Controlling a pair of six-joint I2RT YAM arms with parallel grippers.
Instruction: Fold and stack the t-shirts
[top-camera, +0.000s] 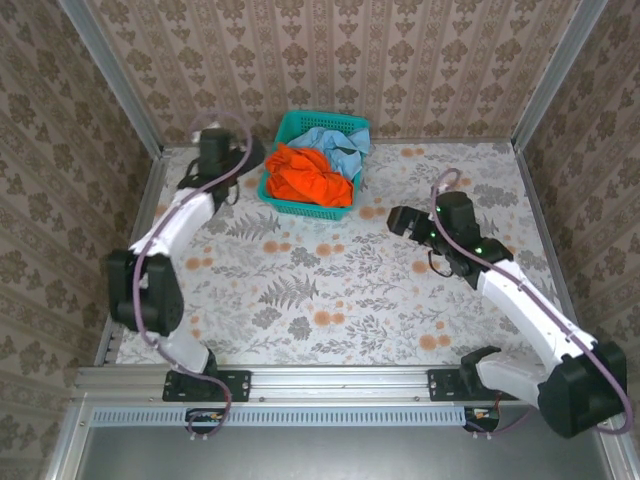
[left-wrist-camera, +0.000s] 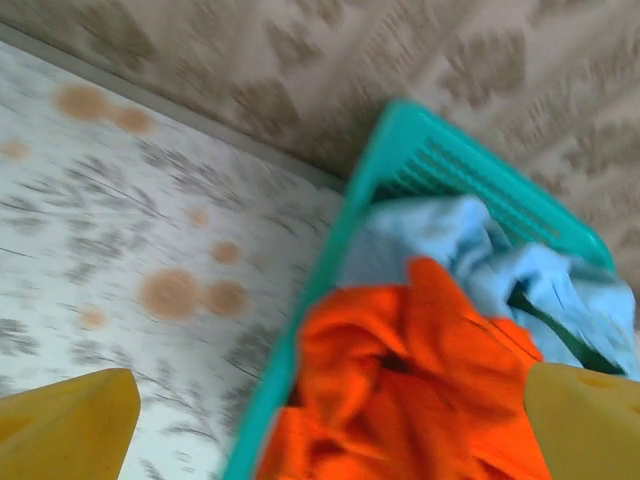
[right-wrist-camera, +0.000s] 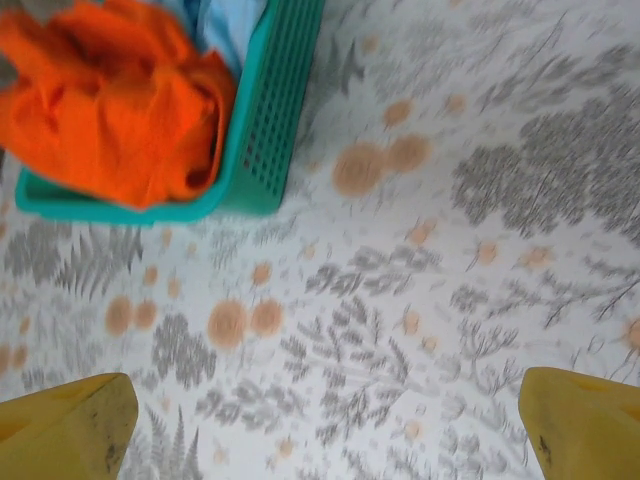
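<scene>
Top external view: my left pincer (top-camera: 213, 150) hangs at the far left of the floral-patterned white tabletop (top-camera: 330, 290), just beside the left wall of the teal plastic mesh basket (top-camera: 303, 208). The basket stands at the far edge of the table, near the back wall. Both shirts lie crumpled and unfolded inside it. The bright orange cloth t-shirt (top-camera: 308, 175) fills the near part, and the pale sky-blue cloth t-shirt (top-camera: 335, 143) is bunched behind it toward the far right corner.

My right pincer (top-camera: 400, 220) is over the open table, well apart from the basket, on its near right side.

From my left wrist, my yellow fingertips (left-wrist-camera: 70, 420) stand as wide apart as they go, with nothing between them. One is over the bare table and the other over the basket's contents. The orange shirt is heaped in front, and the blue one lies behind it against the mesh wall.

From my right wrist, my jaws are likewise spread fully and grip nothing. Only patterned tabletop lies below them. The basket's corner, with orange cloth spilling to its rim, sits at the upper left.
</scene>
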